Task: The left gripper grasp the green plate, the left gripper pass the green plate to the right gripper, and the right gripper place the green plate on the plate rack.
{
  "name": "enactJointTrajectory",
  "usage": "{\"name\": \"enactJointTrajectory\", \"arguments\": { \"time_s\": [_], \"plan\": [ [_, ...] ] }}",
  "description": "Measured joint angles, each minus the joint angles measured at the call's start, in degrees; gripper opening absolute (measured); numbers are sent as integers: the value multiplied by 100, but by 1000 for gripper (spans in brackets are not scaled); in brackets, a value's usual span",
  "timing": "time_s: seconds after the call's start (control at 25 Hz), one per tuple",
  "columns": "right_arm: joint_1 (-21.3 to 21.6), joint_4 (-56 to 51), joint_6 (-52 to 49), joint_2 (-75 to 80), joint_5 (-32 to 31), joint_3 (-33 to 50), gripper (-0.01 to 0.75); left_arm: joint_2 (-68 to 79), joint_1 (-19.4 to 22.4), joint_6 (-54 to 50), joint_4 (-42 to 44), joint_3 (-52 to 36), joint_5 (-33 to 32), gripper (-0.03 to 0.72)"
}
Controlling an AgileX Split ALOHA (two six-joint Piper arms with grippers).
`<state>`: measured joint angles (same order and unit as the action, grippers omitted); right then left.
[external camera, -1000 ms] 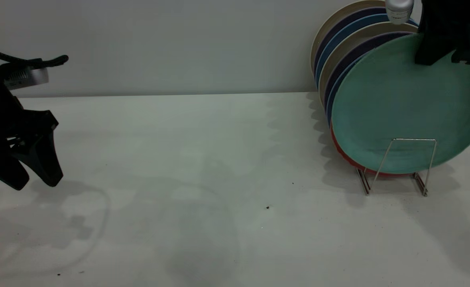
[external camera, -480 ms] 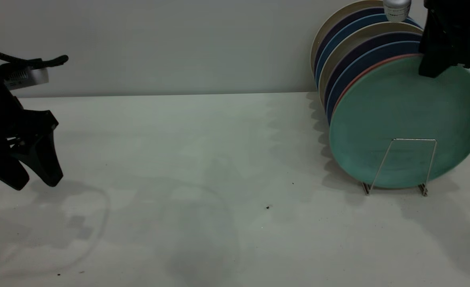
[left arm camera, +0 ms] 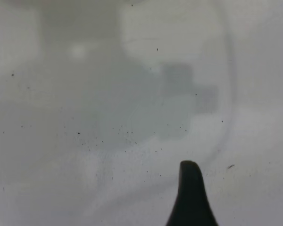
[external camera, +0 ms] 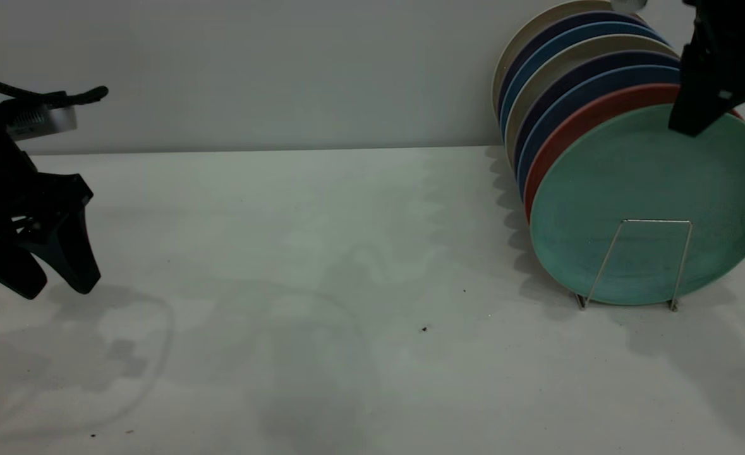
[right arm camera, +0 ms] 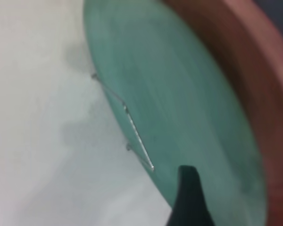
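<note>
The green plate stands upright in the front slot of the plate rack, leaning back on a salmon-pink plate. My right gripper is at the green plate's upper right rim, with one finger in front of the rim. It looks open. In the right wrist view one of its fingers lies over the green plate, next to the rack wire. My left gripper hangs open and empty just above the table at the far left. One of its fingers shows over bare table.
Behind the salmon-pink plate stand several more plates, blue, dark purple and beige, close to the back wall. The rack sits near the table's right edge. The white table lies between the two arms.
The green plate has come down from its raised position and now rests in the rack's front slot, so the salmon-pink plate shows behind it. My right gripper shifted slightly right. The left arm has not moved.
</note>
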<state>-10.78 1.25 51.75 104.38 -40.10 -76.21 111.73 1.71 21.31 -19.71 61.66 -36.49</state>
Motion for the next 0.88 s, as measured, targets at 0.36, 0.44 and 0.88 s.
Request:
{"name": "enactJointTrajectory", "arguments": {
  "time_s": [0.36, 0.44, 0.88],
  "plan": [
    [0, -6, -1503, -368, 152, 5, 581, 0, 0, -5, 5, 0, 0, 568],
    [0, 0, -2501, -499, -109, -23, 581, 0, 0, -5, 73, 0, 0, 568],
    [0, -4, -5347, -1237, -2817, -215, 581, -82, 0, -5, 414, 0, -97, 568]
  ]
}}
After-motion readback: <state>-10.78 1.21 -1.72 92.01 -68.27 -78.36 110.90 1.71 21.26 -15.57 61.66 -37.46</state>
